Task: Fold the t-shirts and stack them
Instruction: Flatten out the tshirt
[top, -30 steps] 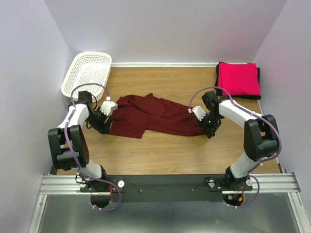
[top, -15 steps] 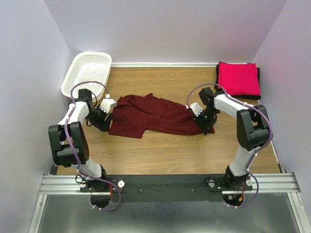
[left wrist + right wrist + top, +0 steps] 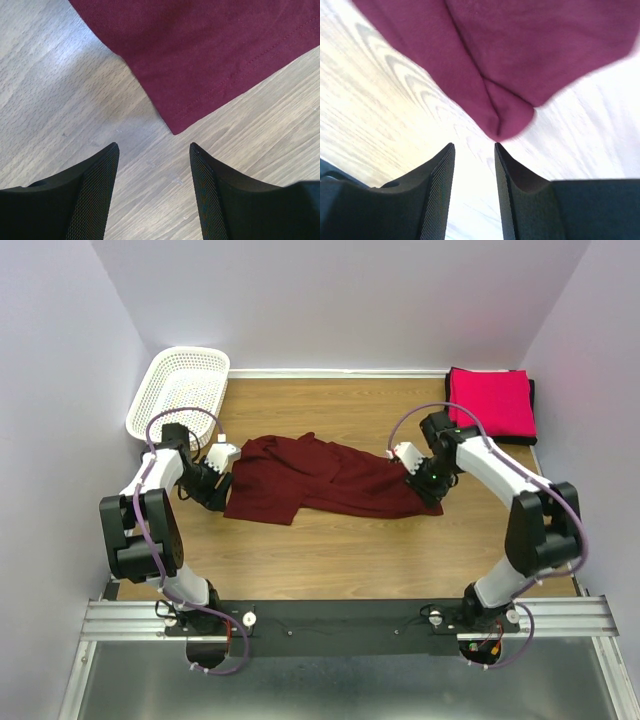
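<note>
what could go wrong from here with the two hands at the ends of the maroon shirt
1. The left hand is open over bare table, just short of the maroon shirt corner. Closing here may catch nothing.
2. At the right hand, open too, the shirt's tip is doubled over. A pinch there might grab the fold and keep the shirt as bunched as it looks from above.

A wooden table (image 3: pixel 340 550) carries a crumpled maroon t-shirt (image 3: pixel 310 475), stretched left to right across its middle, with one hem corner flat on the bare boards. A white mesh basket (image 3: pixel 180 390) sits in the far left corner. In the far right corner, a folded pink-red t-shirt (image 3: pixel 490 402) lies on a black t-shirt (image 3: pixel 533 412), only its edge showing.
</note>
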You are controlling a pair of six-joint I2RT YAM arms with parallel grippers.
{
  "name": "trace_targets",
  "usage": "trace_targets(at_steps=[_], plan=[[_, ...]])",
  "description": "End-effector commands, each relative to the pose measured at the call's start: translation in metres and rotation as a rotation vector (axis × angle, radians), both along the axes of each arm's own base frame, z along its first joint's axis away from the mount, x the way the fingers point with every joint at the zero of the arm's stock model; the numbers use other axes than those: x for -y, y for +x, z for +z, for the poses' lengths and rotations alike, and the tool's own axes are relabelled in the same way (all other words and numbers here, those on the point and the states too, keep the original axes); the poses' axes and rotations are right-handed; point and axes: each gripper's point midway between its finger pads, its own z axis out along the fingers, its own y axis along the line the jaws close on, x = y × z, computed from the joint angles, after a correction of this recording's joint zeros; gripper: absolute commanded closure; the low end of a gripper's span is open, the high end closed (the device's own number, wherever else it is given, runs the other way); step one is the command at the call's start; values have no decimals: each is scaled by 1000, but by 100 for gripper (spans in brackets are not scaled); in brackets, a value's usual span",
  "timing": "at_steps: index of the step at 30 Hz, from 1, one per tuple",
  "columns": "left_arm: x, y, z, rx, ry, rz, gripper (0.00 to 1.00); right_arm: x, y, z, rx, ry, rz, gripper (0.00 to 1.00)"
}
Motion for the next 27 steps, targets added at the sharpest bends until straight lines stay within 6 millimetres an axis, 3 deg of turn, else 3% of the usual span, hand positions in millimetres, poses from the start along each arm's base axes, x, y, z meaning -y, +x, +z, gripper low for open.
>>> trace_targets(at_steps=[1, 6, 15, 22, 27], plan=[[5, 7, 2, 14, -22, -3, 34, 7, -5, 21, 62, 2, 80, 56], [6, 13, 6, 18, -28, 5, 34, 16, -18, 2, -2, -40, 118, 59], [3, 9, 6, 14, -8, 2, 32, 27, -22, -32, -22, -102, 118, 58], [6, 2, 1, -2, -13, 2, 29, 33, -19, -47, -4, -131, 124, 57], [6, -1, -2, -11, -9, 3, 29, 31, -13, -47, 22, -124, 121, 57]])
